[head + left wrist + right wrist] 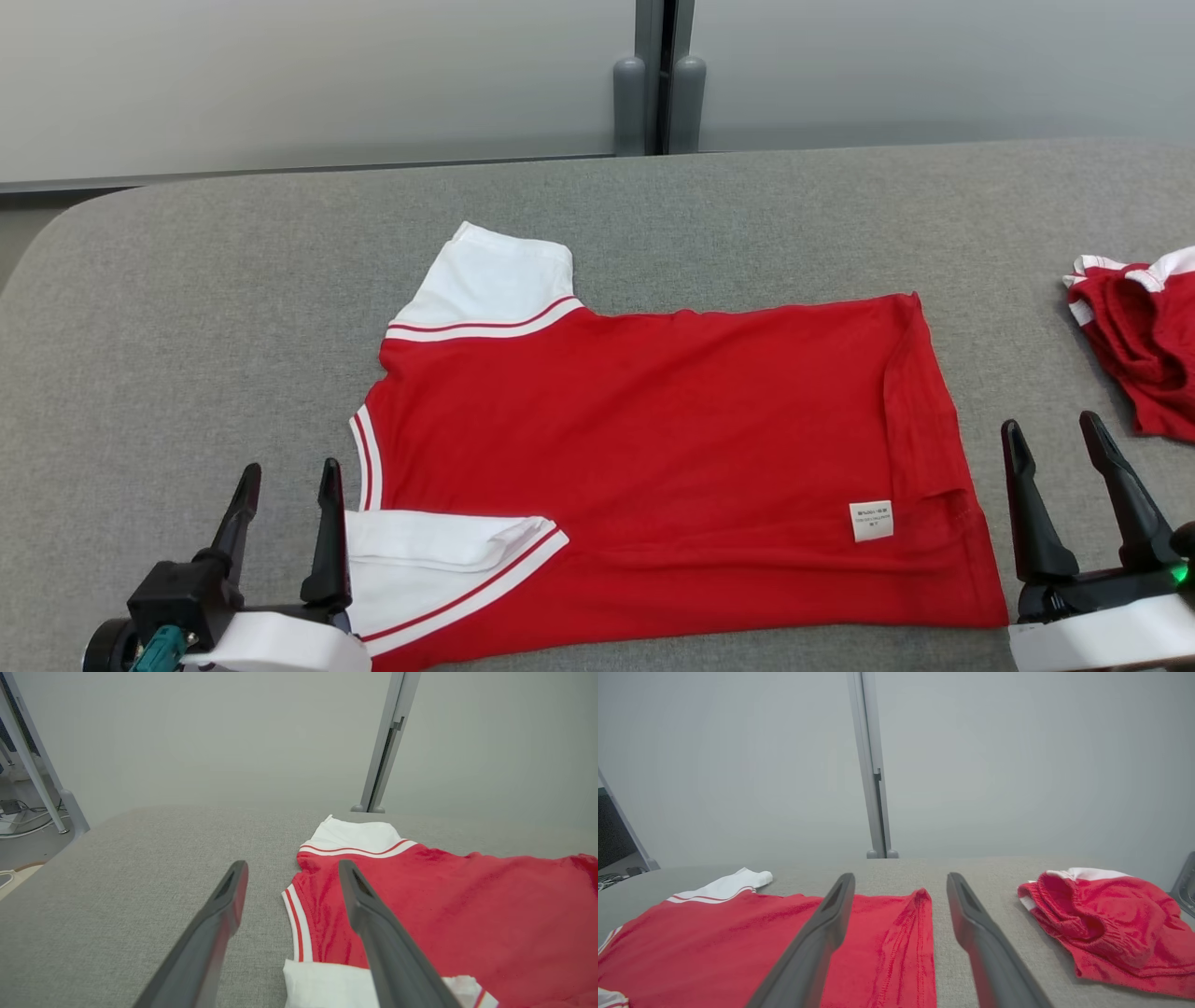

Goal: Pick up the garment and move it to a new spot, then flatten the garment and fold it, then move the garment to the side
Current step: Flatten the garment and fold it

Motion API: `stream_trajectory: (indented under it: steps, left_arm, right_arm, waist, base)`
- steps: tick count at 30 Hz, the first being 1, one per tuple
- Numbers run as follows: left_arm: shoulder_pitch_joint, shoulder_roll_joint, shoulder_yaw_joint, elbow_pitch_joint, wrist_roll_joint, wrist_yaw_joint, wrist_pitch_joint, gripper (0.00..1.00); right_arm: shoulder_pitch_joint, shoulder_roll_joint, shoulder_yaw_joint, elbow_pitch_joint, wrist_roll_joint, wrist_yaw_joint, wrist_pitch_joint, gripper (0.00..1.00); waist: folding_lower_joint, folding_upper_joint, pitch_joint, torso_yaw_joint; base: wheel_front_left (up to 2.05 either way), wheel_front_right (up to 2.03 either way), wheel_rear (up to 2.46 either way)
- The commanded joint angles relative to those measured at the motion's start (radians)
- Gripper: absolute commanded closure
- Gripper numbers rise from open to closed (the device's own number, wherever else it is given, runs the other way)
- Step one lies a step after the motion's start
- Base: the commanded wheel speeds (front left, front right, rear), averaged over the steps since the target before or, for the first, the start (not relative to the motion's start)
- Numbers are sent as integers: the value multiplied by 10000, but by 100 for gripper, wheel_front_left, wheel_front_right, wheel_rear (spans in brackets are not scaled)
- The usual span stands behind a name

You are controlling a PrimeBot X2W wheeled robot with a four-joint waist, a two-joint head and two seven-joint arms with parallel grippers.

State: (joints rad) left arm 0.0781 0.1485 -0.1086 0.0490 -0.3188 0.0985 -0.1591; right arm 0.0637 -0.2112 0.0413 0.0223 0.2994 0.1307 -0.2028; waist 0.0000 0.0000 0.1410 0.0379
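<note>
Nearest, the left gripper [289, 471] and right gripper [1050, 427] flank the garment [653, 420] with jaws spread and empty — it lies flat on the table [187, 327]. A shallow pinch may catch one layer and skew the fold; farther right, the red shorts [1139, 336] risk being swept.

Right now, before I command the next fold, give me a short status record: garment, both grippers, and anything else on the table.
garment: red shirt lying flat on the grey table, neck end left, hem right
far sleeve: white, sticking out
near sleeve: white, folded on itself
tag: small white label near the hem
left gripper: open, at the near sleeve's edge, holding nothing
right gripper: open, just off the hem corner, holding nothing
other: crumpled red garment at far right, apart from the shirt
</note>
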Motion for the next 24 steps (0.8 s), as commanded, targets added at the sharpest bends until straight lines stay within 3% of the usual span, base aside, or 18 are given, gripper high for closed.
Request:
stream_trajectory:
  steps: [1,7,14,19,24]
  left_arm:
    - [-170,76,-28,-146,118,74,-50,0]
    - [-398,198,-164,-410,304,170,229,0]
    - [-358,194,-186,-430,224,258,292,0]
    - [-1143,190,-317,-172,54,-52,471,0]
    - [-3298,-26,-739,648,-123,-554,975,0]
  right_arm:
    - [0,31,-66,-275,-183,-2,173,0]
    - [436,273,-162,-1203,-479,0,809,0]
    - [721,489,-169,-1364,-518,0,1063,0]
    - [617,511,-288,-1551,-514,-2,1118,0]
    - [118,483,-225,-1837,-515,0,1220,0]
  waist:
    - [0,0,-113,10]
    - [0,0,-355,72]
    - [0,0,-326,85]
    - [0,0,114,132]
    - [0,0,1189,54]
  base:
    - [0,0,0]
    - [0,0,0]
    - [0,0,0]
    - [0,0,0]
    - [0,0,0]
